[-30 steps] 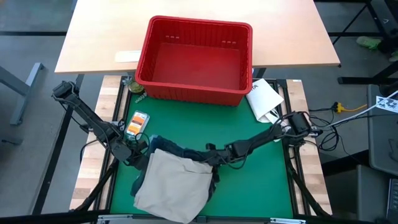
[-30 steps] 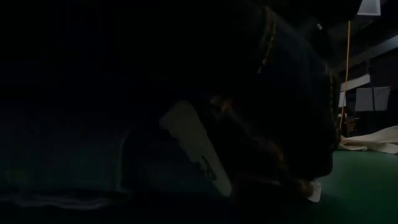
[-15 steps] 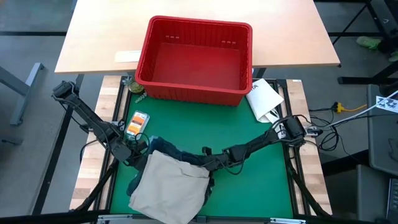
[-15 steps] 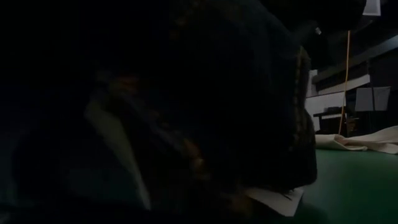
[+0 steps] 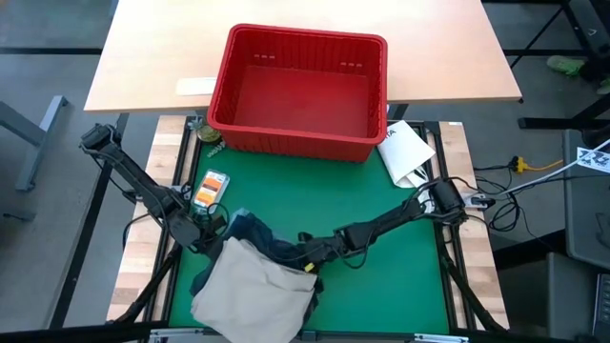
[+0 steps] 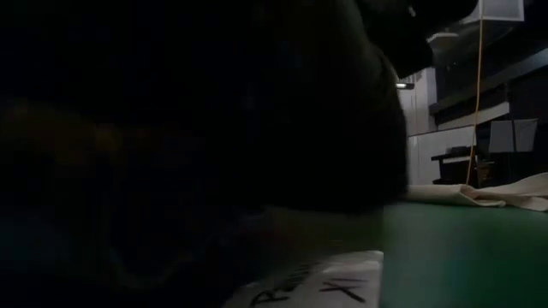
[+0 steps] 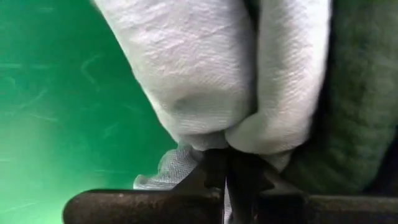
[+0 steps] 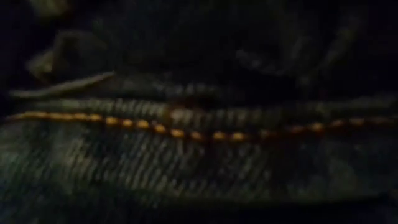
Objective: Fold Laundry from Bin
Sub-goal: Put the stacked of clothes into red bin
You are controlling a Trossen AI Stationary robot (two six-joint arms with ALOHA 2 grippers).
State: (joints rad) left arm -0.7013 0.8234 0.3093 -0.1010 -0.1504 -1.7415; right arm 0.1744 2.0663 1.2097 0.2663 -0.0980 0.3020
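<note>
The red bin [image 5: 300,90] stands at the far side with nothing in it. The laundry lies bunched at the near left of the green mat [image 5: 381,286]: tan khaki trousers [image 5: 253,291] on top, dark blue denim jeans [image 5: 262,236] at the far edge. My left gripper [image 5: 203,232] is shut at the pile's left end on a light cloth [image 7: 205,81], with dark green cloth [image 7: 364,112] beside it. My right gripper [image 5: 305,255] is shut at the pile's right edge, against the jeans [image 8: 199,155], whose orange stitching fills the right wrist view. My left gripper pinches a bunched fold of the light cloth [image 7: 239,140] between its two fingers [image 7: 214,171]. The fold bulges just beyond the fingertips. My right gripper reaches slanting down from the table's right into the jeans' right edge [image 5: 291,250]. The cloth hides its fingers, so which part they have cannot be told.
A white flat packet [image 5: 405,152] lies at the mat's far right, by the bin's corner. A small orange packet [image 5: 210,186] lies left of the mat's middle. The wooden table [image 5: 152,57] extends behind the bin. The mat's right half is bare green.
My right gripper has gone toward the table's left edge, into the pile. The pile's right edge has shifted left with it, and the khaki trousers have slid a little toward the near left.
</note>
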